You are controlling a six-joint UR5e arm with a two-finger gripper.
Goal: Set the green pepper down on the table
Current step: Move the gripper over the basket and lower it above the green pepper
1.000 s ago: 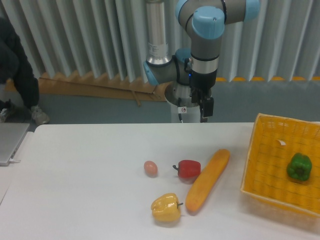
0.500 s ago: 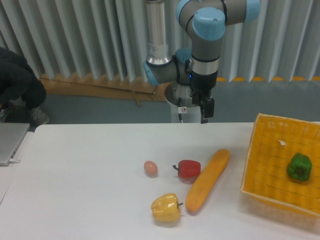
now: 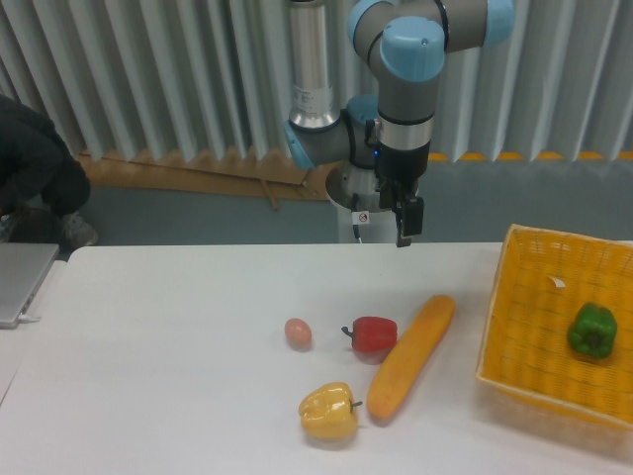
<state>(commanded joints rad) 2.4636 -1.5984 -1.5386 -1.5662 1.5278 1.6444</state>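
Observation:
The green pepper (image 3: pixel 591 330) lies inside the yellow woven basket (image 3: pixel 534 297) at the right edge of the white table (image 3: pixel 168 346). My gripper (image 3: pixel 403 226) hangs from the arm above the table's far edge, well left of and behind the basket and far from the pepper. It points down and holds nothing. I see it side-on, with its dark fingers (image 3: pixel 405 216) overlapping, so the gap between them does not show.
On the table lie a red pepper (image 3: pixel 374 333), a yellow pepper (image 3: pixel 328 412), a long orange vegetable (image 3: pixel 411 354) and a small egg (image 3: pixel 298 332). A laptop (image 3: pixel 18 282) sits at the far left, and a person (image 3: pixel 35 168) crouches behind it.
The gripper has sunk a little towards the table's far edge. The person at the left has shifted. The pepper and the other items have not moved.

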